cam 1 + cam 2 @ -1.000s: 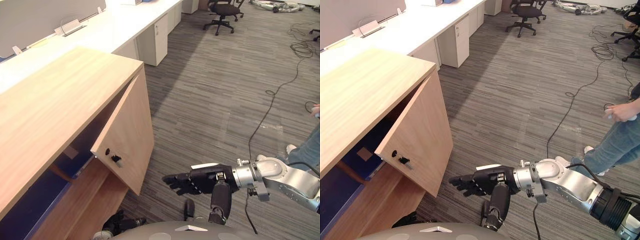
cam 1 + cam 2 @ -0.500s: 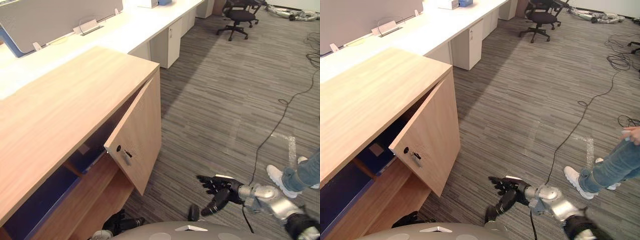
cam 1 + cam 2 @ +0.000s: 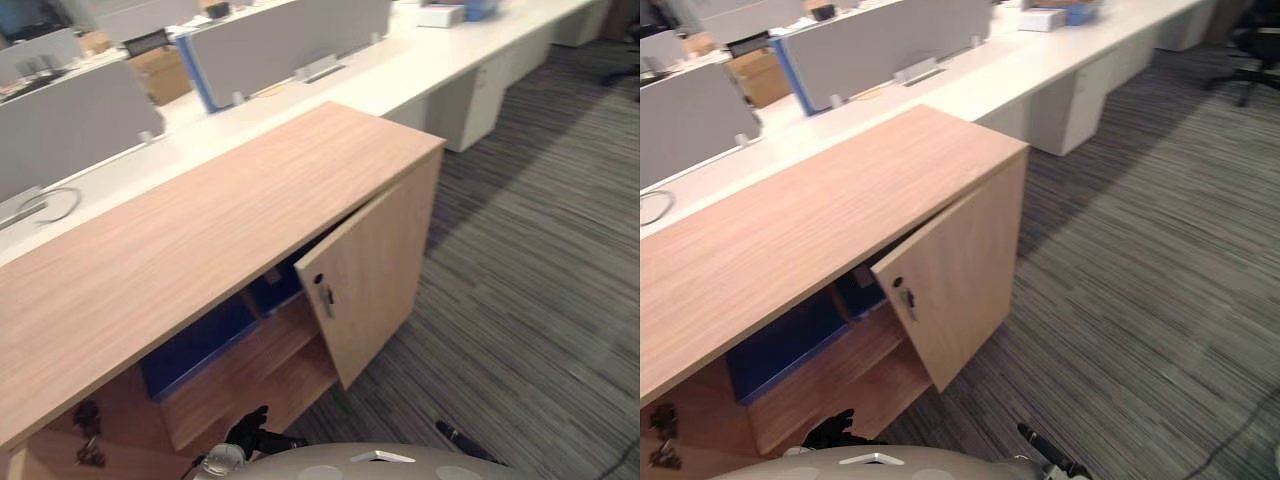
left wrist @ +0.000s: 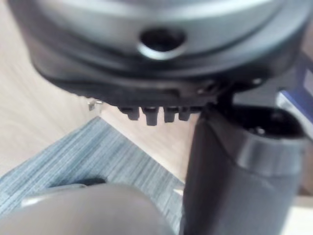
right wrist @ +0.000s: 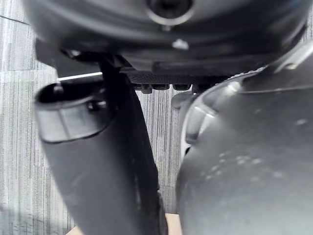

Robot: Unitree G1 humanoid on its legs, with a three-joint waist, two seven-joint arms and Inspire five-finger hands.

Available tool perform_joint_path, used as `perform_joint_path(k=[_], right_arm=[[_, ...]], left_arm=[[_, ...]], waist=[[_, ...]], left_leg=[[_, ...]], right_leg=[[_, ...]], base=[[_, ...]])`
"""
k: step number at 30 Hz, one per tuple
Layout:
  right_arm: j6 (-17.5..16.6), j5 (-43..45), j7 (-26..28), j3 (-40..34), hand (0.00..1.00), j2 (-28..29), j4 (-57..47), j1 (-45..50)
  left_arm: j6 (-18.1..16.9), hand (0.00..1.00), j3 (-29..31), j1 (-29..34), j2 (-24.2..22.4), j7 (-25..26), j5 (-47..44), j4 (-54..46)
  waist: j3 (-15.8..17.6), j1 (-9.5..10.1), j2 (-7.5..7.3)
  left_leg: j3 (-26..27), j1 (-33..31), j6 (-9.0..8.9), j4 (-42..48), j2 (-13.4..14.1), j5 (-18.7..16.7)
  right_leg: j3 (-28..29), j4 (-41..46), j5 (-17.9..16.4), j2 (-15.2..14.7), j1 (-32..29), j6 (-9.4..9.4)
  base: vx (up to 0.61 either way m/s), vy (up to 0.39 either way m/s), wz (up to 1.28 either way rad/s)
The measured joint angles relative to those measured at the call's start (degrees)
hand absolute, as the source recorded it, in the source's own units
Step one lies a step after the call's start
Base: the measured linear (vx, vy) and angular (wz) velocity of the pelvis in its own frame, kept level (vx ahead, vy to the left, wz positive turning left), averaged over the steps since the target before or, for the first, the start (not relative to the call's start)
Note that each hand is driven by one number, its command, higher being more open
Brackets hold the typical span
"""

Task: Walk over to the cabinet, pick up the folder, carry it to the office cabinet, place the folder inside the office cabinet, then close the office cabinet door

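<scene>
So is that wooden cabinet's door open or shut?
Open: the door stands angled out from the cabinet, and shelves with something blue show behind it.

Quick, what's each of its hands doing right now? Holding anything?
Left hand: open, holding nothing.
Right hand: cannot tell whether it is open or closed.
</scene>
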Motion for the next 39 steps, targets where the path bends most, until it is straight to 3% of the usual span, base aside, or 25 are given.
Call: perform_joint_path(k=[3, 5, 7, 8, 9, 10, 11, 13, 15, 19, 23, 27, 30, 32, 33, 34, 35, 36, 37, 38, 39], right_arm=[[-0.2, 0.8, 0.0, -0.6, 1.00, 2.2, -0.3, -0.3], [0.0, 2.0, 0.3, -0.5, 1.00, 4.1, -0.2, -1.1], [0.2, 2.8, 0.4, -0.2, 1.00, 5.6, -0.1, -1.5], [0.2, 3.6, 0.4, 0.0, 1.00, 6.6, -0.1, -1.5], [0.2, 4.3, 0.4, 0.1, 1.00, 7.0, -0.1, -1.5], [0.2, 5.2, 0.4, 0.1, 1.00, 7.7, -0.1, -1.3], [0.1, 5.3, 0.4, 0.1, 1.00, 7.7, -0.2, -1.2], [-0.2, 6.7, 0.7, 0.8, 1.00, 8.1, -0.2, -0.2], [-0.2, 7.5, 1.0, 0.7, 1.00, 8.2, -0.1, 0.1], [-0.3, 8.7, 2.8, 0.8, 1.00, 8.4, 0.1, 0.0], [-0.3, 8.6, 3.1, 1.2, 1.00, 9.1, 2.7, -0.4], [-0.4, 7.8, 3.1, 3.6, 1.00, 9.2, 2.9, -0.6], [-1.4, 3.8, 3.2, 6.2, 1.00, 9.1, 2.7, -1.8], [-1.3, 2.8, 3.4, 6.1, 1.00, 8.3, 2.5, -2.6], [-1.3, 2.0, 3.3, 6.2, 1.00, 7.8, 2.0, -2.7], [-1.6, 1.2, 3.1, 6.5, 1.00, 6.9, 0.7, -2.7], [-1.7, 1.2, 3.1, 6.4, 1.00, 6.3, 0.0, -2.6], [-1.6, 0.8, 2.9, 5.9, 1.00, 5.1, -1.2, -2.7], [-1.3, -0.1, 2.9, 5.6, 1.00, 4.5, -1.3, -2.6], [-1.0, 0.0, 2.9, 5.3, 1.00, 4.7, -1.3, -2.5], [-0.9, -0.1, 3.0, 5.0, 1.00, 5.5, -0.7, -2.0]], left_arm=[[0.0, 1.00, 0.2, 1.1, 1.7, 1.5, -0.4, -0.2], [-0.2, 1.00, 1.1, 1.0, 2.9, 2.1, -1.7, -0.2], [-0.2, 1.00, 1.7, 0.6, 3.8, 2.3, -2.7, -0.2], [-0.2, 1.00, 3.5, 0.4, 4.2, 2.4, -2.6, -0.2], [-0.2, 1.00, 4.5, 0.3, 4.3, 2.5, -2.6, -0.2], [-0.2, 1.00, 6.2, 0.3, 4.3, 2.8, -2.6, -0.1], [-0.2, 1.00, 7.0, 0.3, 4.1, 2.8, -2.6, -0.1], [-0.2, 1.00, 9.7, 0.4, 3.4, 2.8, -2.6, 0.1], [-0.3, 1.00, 11.7, 0.4, 2.8, 2.8, -2.6, 0.5], [-0.2, 1.00, 18.2, 1.3, 1.5, 3.5, -6.3, 1.6], [-0.3, 1.00, 20.7, 3.0, 1.7, 5.0, -9.4, 1.5], [-0.5, 1.00, 20.4, 3.2, 2.0, 5.1, -9.2, 0.8], [-0.4, 1.00, 15.7, 2.8, 3.6, 5.0, -8.7, -1.3], [-0.8, 1.00, 10.1, 0.6, 4.3, 5.0, -6.6, -4.4], [-0.9, 1.00, 8.9, 0.2, 4.3, 4.9, -6.2, -4.9], [-1.0, 1.00, 7.6, -0.2, 4.0, 4.5, -5.0, -5.3], [-1.0, 1.00, 7.2, 0.0, 3.6, 4.5, -4.9, -5.4], [-1.0, 1.00, 6.7, 0.3, 2.7, 4.4, -4.6, -5.9], [-1.2, 1.00, 5.5, 0.0, 2.8, 4.2, -3.8, -6.4], [-1.2, 1.00, 4.8, -0.4, 2.9, 4.0, -3.2, -6.4], [-1.2, 1.00, 4.8, -1.0, 3.5, 3.5, -2.1, -6.4]], waist=[[0.5, 0.11, -2.78], [1.3, 0.23, -4.70], [2.3, -0.06, -6.50], [2.3, -0.10, -8.13], [2.4, -0.17, -8.81], [2.6, -0.18, -9.50], [2.8, -0.11, -9.88], [3.5, -0.07, -10.29], [3.4, 0.19, -10.50], [2.7, -0.40, -10.52], [1.6, -1.29, -12.84], [1.2, -1.08, -12.83], [1.2, -1.32, -12.96], [2.1, -1.46, -11.86], [2.7, -1.49, -11.05], [3.5, -1.33, -8.87], [3.9, -1.33, -7.32], [3.9, -1.41, -4.64], [4.5, -1.60, -4.00], [4.5, -2.28, -5.10], [4.0, -2.73, -6.39]], left_leg=[[-0.8, -1.3, 0.43, 0.1, -0.6, 0.2], [-2.3, -2.0, -0.01, 0.2, 0.2, 0.4], [-4.0, -2.9, -0.83, 0.3, 1.1, 0.7], [-5.3, -4.1, -1.56, 0.9, 1.4, 0.7], [-6.1, -5.0, -1.88, 1.5, 1.4, 0.5], [-8.1, -6.2, -2.47, 2.6, 1.6, 0.3], [-9.0, -6.6, -2.70, 3.0, 1.7, 0.3], [-13.0, -7.1, -3.69, 2.9, 2.0, 0.5], [-14.6, -7.9, -4.27, 2.4, 2.4, 0.8], [-15.4, -9.8, -5.58, 2.4, 4.0, 1.4], [-15.0, -11.7, -6.09, 4.7, 4.6, 1.1], [-14.5, -11.7, -6.18, 5.3, 5.5, 1.3], [-9.7, -15.8, -6.10, 8.0, 4.3, 3.4], [5.1, -19.4, -2.33, 9.1, 5.2, 6.6], [11.9, -20.0, 0.22, 10.5, 6.7, 5.4], [26.0, -22.5, 5.45, 18.6, 11.8, 0.8], [31.3, -23.6, 6.74, 22.0, 14.3, -0.4], [34.9, -24.5, 6.21, 24.5, 15.7, -1.2], [33.1, -25.2, 6.99, 22.2, 12.2, 0.3], [32.6, -24.7, 7.71, 19.0, 10.2, -0.1], [37.5, -24.5, 8.73, 22.1, 9.8, -3.0]], right_leg=[[6.8, 0.6, -0.5, 0.4, -1.7, -1.93], [14.5, 0.6, -3.1, 3.4, -2.5, -6.65], [19.8, 0.7, -6.1, 5.4, -2.8, -8.63], [23.6, 0.9, -8.8, 6.3, -3.4, -8.27], [25.1, 1.1, -10.4, 6.8, -3.5, -7.87], [25.9, 1.5, -12.6, 7.6, -3.6, -5.74], [25.9, 2.2, -13.4, 7.9, -3.6, -4.72], [26.4, 4.1, -16.6, 9.3, -3.4, -0.76], [24.7, 4.9, -17.7, 9.6, -3.1, 0.75], [22.9, 1.8, -17.9, 12.3, -1.4, 0.42], [22.2, -0.3, -16.3, 14.2, 1.3, -0.47], [22.1, -0.6, -15.3, 15.5, 2.7, -1.30], [19.0, -1.5, -15.1, 14.8, 3.1, -0.98], [12.5, -2.2, -13.9, 13.8, 4.2, -1.28], [11.5, -2.0, -13.6, 14.0, 4.5, -1.57], [9.8, -1.9, -13.7, 14.9, 5.3, -1.67], [8.9, -1.9, -13.8, 15.8, 5.8, -1.64], [7.2, -1.6, -15.7, 16.8, 6.2, -1.19], [6.8, -1.7, -18.4, 15.9, 6.2, -0.52], [6.9, -2.0, -18.6, 15.6, 6.0, -2.11], [4.5, -3.3, -17.0, 13.3, 5.9, -2.94]], base=[[-0.02, 0.113, 0.21], [0.00, -0.003, 0.20], [-0.01, -0.116, 0.40], [-0.01, -0.157, 0.53], [0.00, -0.189, 0.65], [0.00, -0.173, 0.58], [-0.01, -0.262, 0.80], [-0.02, -0.208, 0.85], [0.04, -0.150, 0.66], [0.09, -0.102, 0.43], [0.17, -0.059, 0.47], [0.07, -0.005, 0.28], [-0.01, 0.011, 0.58], [-0.08, 0.029, 1.34], [-0.13, 0.092, 1.12], [-0.11, 0.087, 0.68], [-0.15, 0.160, 0.87], [-0.13, 0.152, 1.06], [-0.15, 0.148, 1.30], [-0.15, 0.127, 1.57], [-0.12, 0.108, 1.28]])
